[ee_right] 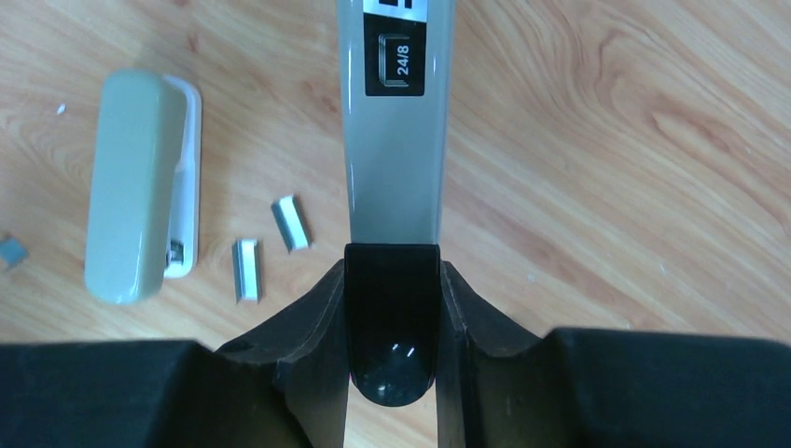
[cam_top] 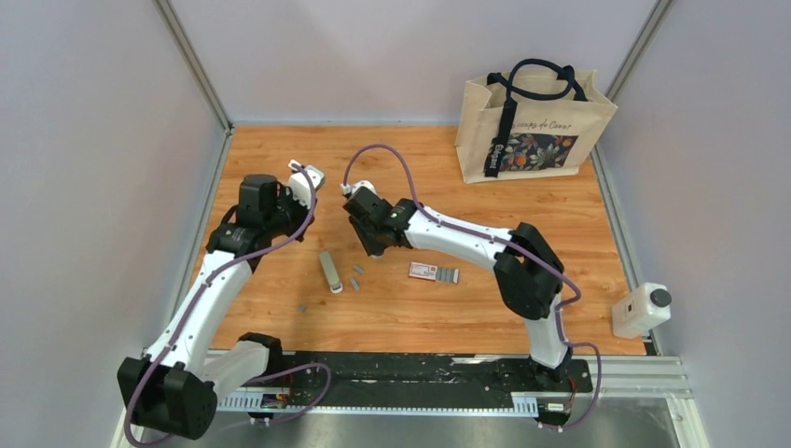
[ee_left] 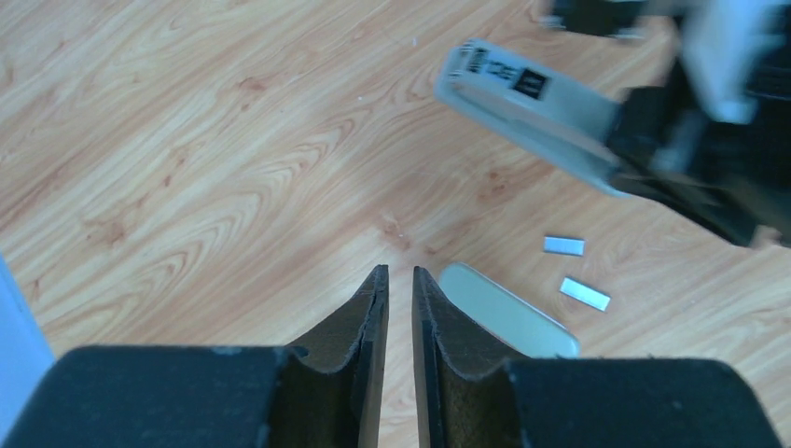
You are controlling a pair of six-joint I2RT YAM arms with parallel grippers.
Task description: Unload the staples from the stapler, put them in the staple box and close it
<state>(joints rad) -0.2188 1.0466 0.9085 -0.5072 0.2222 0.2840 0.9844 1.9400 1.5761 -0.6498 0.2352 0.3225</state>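
right wrist view showed the stapler point(ee_right: 392, 140), a grey bar with a black rear end and a "24/8" label. it was pinched at that black end by the right gripper point(ee_right: 392, 271) and appeared raised above the table point(ee_right: 606, 140), near its middle. the hold sat far back, so the long front hung free.

i judged the step in hand to be emptying the magazine. doing it well would mean keeping the clamp firm on the black end and tipping the open side down slowly over bare wood, so strips drop close by rather than scatter. the bar twisting in so narrow a pinch seemed the main risk. whether any staples remained inside could not be told.

two staple strips point(ee_right: 291, 222) lay just left of the stapler, between it and a second grey stapler-shaped piece point(ee_right: 131, 187) lying flat with a white underside.

the left gripper point(ee_left: 399, 280) hovered to the left, its fingers drawn almost together with nothing between them. to help pull anything free, it would need to spread first and come in at the front end, away from the other fingers.

a red-and-white flat box point(cam_top: 434, 273) lay right of the strips, and a tote bag point(cam_top: 532, 121) stood at the far right.
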